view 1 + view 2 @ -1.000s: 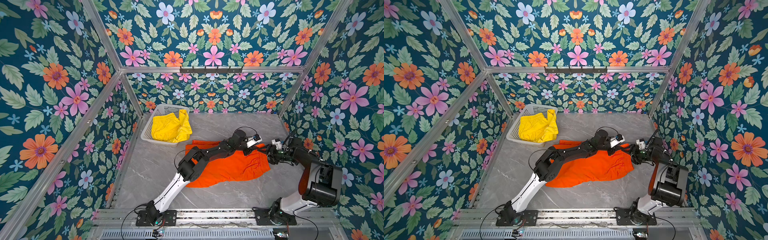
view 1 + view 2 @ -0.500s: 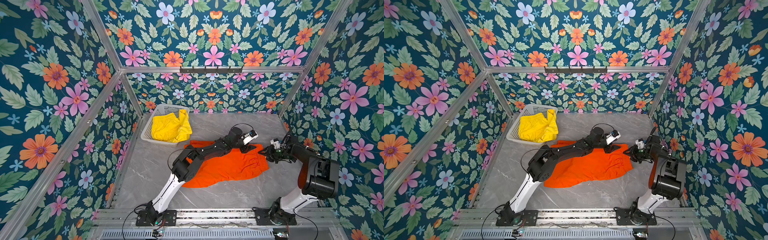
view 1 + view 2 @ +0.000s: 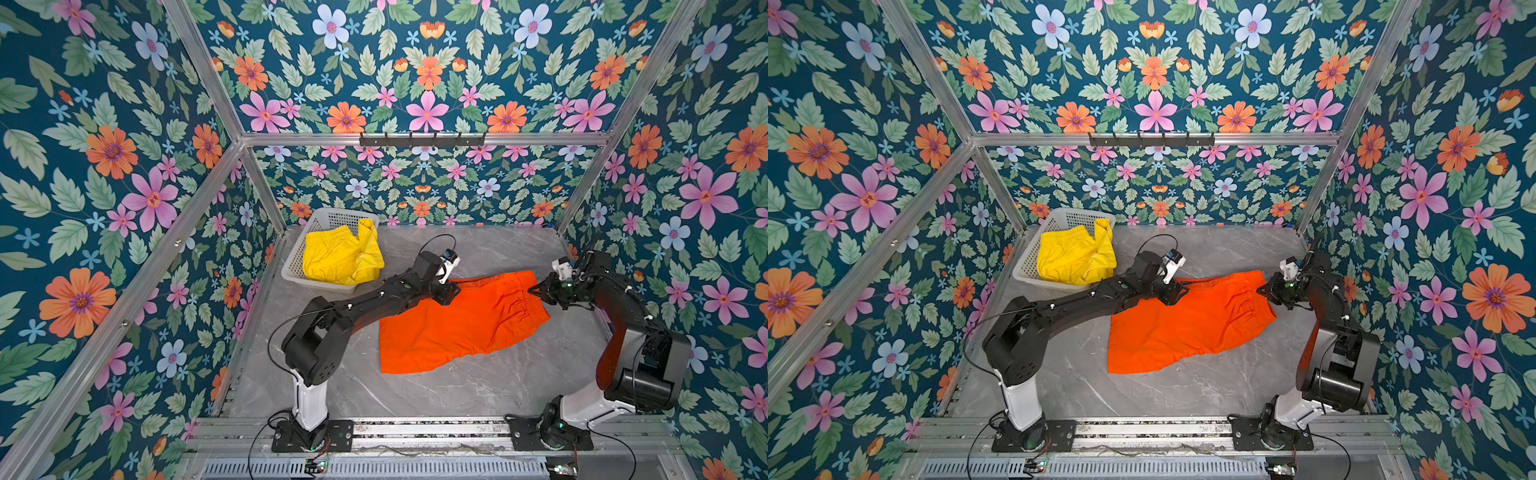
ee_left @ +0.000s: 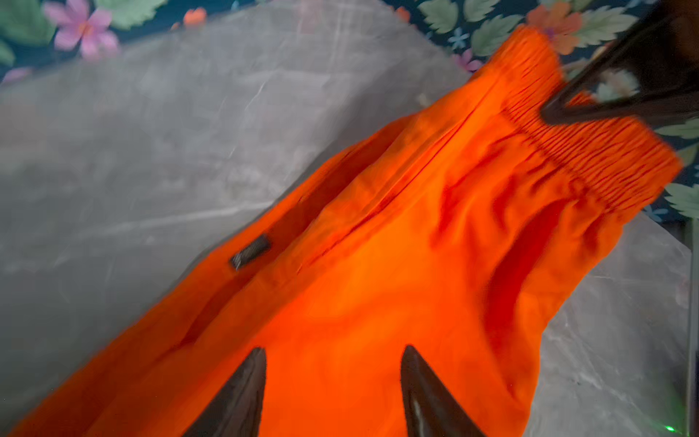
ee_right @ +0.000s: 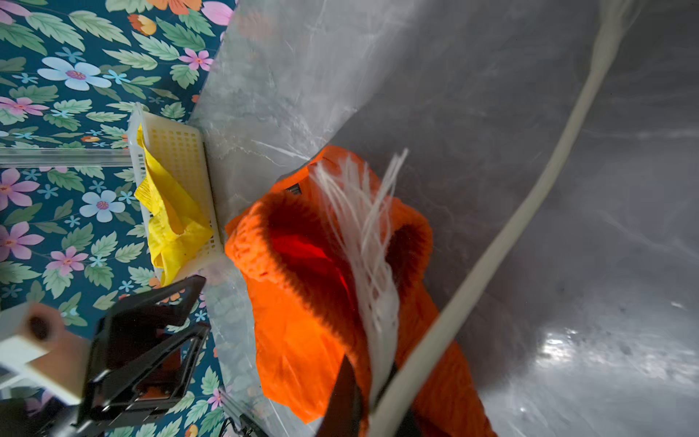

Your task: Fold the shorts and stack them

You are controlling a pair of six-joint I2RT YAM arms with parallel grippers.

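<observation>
Surface [image 3: 478,386]: grey, marble-patterned top. I log two items resting directly on it.
1. Orange shorts [image 3: 457,328]: spread mostly flat from the middle toward the right, with the gathered waistband at the right end.
2. White perforated basket [image 3: 296,259]: standing upright in the far left corner.

Left arm [image 3: 374,297] and right arm [image 3: 615,291]: black links, white lower columns, black base plates at lower frame, looped black cables. Left gripper [image 4: 333,349]: dark tapered fingers.
</observation>
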